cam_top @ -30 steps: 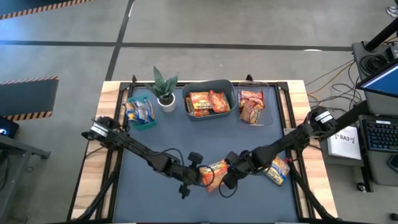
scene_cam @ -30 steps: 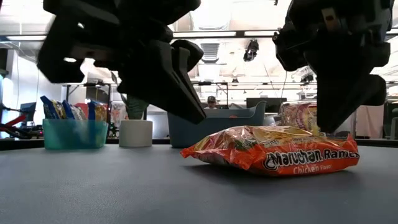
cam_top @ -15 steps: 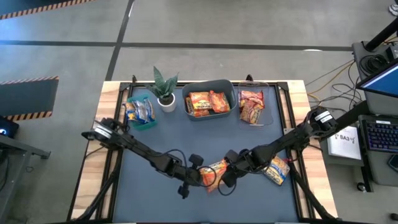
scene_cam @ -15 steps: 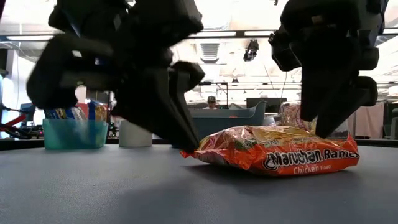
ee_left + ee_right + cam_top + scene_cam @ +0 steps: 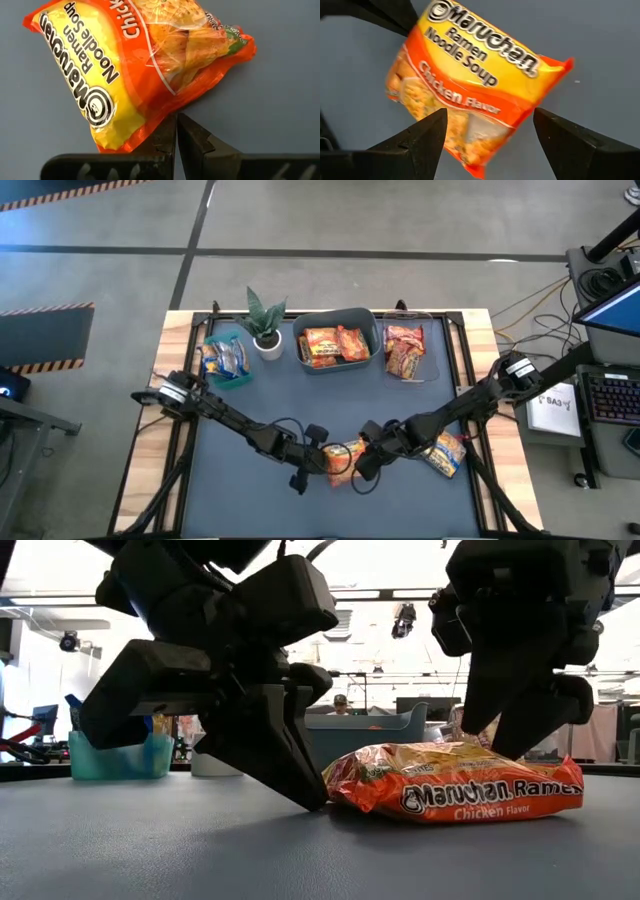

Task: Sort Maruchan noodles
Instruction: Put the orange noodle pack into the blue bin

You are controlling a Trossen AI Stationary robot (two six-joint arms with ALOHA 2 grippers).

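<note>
- An orange chicken-flavour packet (image 5: pixel 455 785) is lying flat on the dark table (image 5: pixel 260 395) near its front edge, between the two arms
- The left gripper (image 5: pixel 176 131) is resting with its fingers pressed together, tips down on the table right at the packet's near edge, not holding anything
- The right gripper (image 5: pixel 487 132) is hanging over the packet's other end with its fingers spread wide, one to each side of the wrapper and not closed on it
- A second packet (image 5: pixel 445 452) is sitting just beyond the right arm, toward the table's right side
- The grey bin (image 5: pixel 372 330) at the back is already holding orange packets, so that is looking like this one's destination
- For a clean pick, the right fingers should be lowering until they are straddling the packet's short width, then closing gently on the noodle block rather than on the crinkly seam
- The closed left fingers may be serving as a stop, keeping the packet from sliding while the right closes
</note>
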